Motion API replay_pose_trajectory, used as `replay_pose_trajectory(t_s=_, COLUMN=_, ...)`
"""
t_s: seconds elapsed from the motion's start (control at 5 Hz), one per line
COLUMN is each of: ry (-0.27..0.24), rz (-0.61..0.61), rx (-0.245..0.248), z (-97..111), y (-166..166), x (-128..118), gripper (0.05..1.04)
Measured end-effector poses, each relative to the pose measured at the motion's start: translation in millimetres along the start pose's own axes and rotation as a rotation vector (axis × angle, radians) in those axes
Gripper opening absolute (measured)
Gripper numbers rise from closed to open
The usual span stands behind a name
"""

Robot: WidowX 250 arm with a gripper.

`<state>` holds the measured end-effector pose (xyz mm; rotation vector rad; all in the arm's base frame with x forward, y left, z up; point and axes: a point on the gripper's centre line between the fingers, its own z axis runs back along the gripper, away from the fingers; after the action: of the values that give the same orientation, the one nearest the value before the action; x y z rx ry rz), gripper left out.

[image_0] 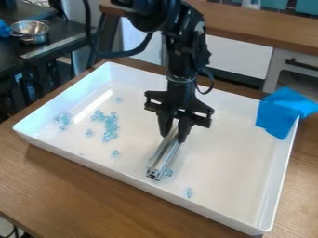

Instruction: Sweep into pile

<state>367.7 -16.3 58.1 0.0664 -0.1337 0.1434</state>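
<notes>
White tray (229,160), metal bar (162,157) indistinct at its top inside the claw (173,137).

Arm (182,51) cut off by top edge, upper end of metal bar (164,155) hidden in gripper (173,137), bluish bits (110,126) too small to count

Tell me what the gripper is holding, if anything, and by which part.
A long metallic bar, gripped near its upper end by the gripper, its other end slanting down into the tray.
</notes>
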Motion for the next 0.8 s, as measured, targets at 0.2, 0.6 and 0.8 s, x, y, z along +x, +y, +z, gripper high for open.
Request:
replay_pose_trajectory(t_s=0.2, ry=-0.015, rz=-0.018, rx=0.007, z=0.6, y=16.0, x=-1.6, gripper=0.333)
replay_pose_trajectory(t_s=0.6, ry=-0.078, rz=-0.001, rx=0.025, z=6.4, y=64.3, x=8.1, gripper=0.333)
replay_pose_trajectory(t_s=0.8, ry=-0.087, rz=0.038, rx=0.041, z=8.4, y=93.0, x=11.6, gripper=0.333)
